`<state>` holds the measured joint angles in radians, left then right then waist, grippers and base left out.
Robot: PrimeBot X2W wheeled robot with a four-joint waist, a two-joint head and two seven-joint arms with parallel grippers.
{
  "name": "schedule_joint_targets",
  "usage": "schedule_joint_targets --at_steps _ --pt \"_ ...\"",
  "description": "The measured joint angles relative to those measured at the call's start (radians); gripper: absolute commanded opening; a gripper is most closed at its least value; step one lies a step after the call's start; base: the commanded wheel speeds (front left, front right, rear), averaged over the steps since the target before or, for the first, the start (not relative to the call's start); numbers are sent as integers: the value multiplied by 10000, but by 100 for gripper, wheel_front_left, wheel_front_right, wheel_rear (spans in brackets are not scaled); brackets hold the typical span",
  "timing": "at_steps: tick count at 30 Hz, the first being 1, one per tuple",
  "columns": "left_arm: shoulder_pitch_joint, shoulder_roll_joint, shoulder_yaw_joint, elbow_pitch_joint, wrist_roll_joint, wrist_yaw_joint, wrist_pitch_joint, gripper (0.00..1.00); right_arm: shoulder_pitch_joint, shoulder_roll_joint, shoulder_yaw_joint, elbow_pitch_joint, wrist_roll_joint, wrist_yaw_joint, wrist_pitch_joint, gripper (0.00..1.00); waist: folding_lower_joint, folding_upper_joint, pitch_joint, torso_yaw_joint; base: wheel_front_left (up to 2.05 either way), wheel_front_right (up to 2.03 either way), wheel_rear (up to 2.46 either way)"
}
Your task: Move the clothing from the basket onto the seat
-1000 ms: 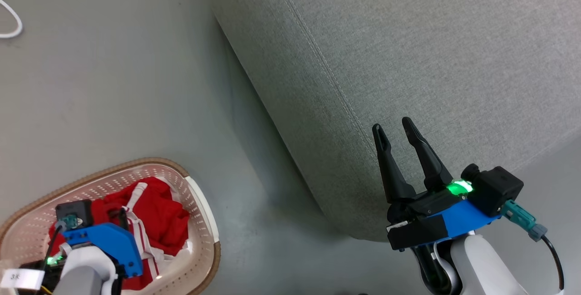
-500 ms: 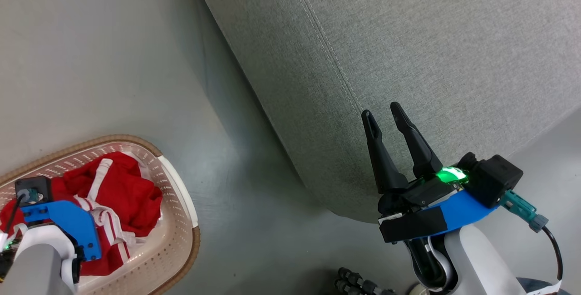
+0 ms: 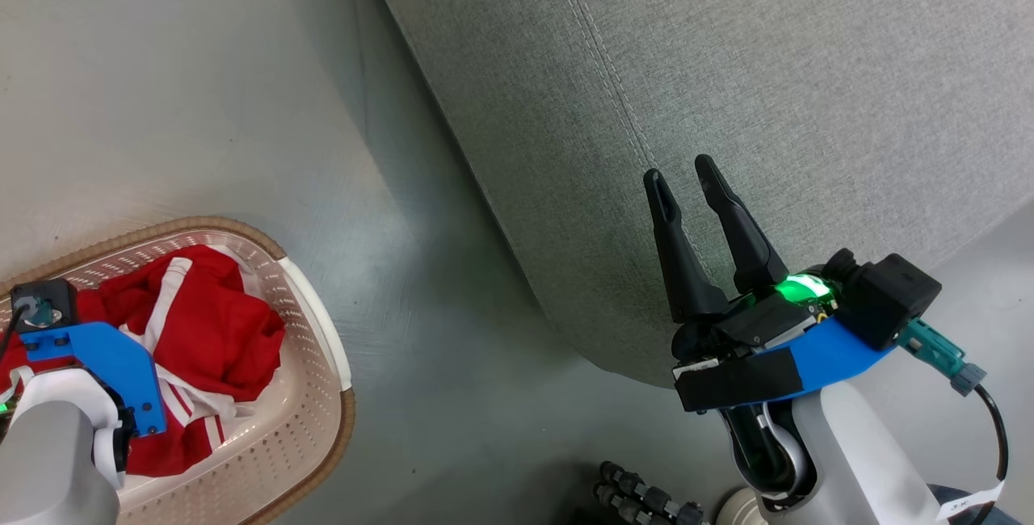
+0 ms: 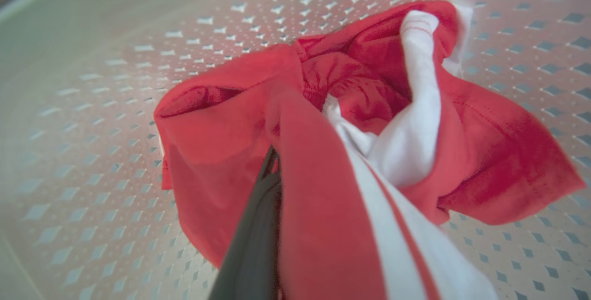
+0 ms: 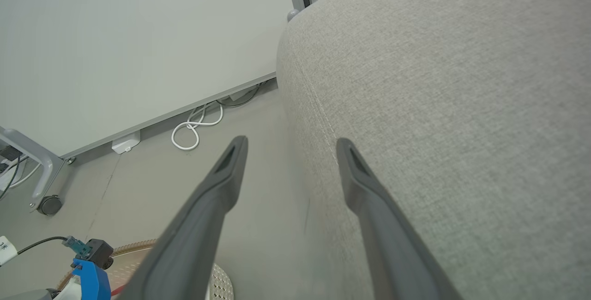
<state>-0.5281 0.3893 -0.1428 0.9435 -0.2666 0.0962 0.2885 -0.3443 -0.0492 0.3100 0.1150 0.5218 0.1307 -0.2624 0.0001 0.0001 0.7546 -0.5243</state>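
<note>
The basket (image 3: 311, 323), cream with a brown braided rim, stands on the floor at the lower left of the head view. Red clothing (image 3: 210, 331) with white stripes lies bunched inside it. My left wrist (image 3: 89, 355) reaches down into the basket and hides the fingers there. In the left wrist view my left gripper (image 4: 277, 161) is shut on a fold of the clothing (image 4: 323, 106), which drapes over one dark finger (image 4: 254, 244) above the perforated basket wall (image 4: 92, 106). My right gripper (image 3: 681, 171) stands open and holds nothing over the corner of the grey seat (image 3: 808, 105).
Grey floor lies between basket and seat. A coiled white cable (image 5: 196, 127) runs along the wall, and a metal leg with a caster (image 5: 46, 203) stands at the left. A black ribbed object (image 3: 638, 497) sits near my base.
The head camera has shifted, so the basket sits further left in the picture. My left gripper has shut on the clothing. The right gripper stays open by the seat's corner.
</note>
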Motion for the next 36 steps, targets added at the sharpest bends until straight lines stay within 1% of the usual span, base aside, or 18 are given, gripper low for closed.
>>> schedule_joint_targets --at_steps 6,14,20,29,33,36 --pt "-115 -104 -71 -15 -90 -121 -144 0 -76 0 -4 50 -86 -2 0 100 0 0 -183 163 0 0 0" --pt "-402 -543 -230 449 -301 -368 -418 0 -112 0 -140 221 -543 0 0 100 -1 0 -767 638 0 0 0" --pt "-534 -1290 -449 1149 -470 -777 -859 0 -49 4 -466 573 -1333 0 0 100 -2 0 -1837 1449 0 0 0" --pt "-675 -2426 -945 2161 -529 -1618 -1843 0 678 2 -1135 1300 -2869 -2 0 100 -5 1 -3885 2953 0 0 0" --pt "-627 -2786 -1206 2410 -589 -1969 -2470 0 1051 0 -1419 1578 -3452 0 0 100 -5 0 -4713 3554 0 0 0" --pt "-566 -2963 -1425 2445 -598 -2123 -2974 0 1309 4 -1584 1695 -3720 0 6 100 -4 0 -5225 3900 0 0 0"
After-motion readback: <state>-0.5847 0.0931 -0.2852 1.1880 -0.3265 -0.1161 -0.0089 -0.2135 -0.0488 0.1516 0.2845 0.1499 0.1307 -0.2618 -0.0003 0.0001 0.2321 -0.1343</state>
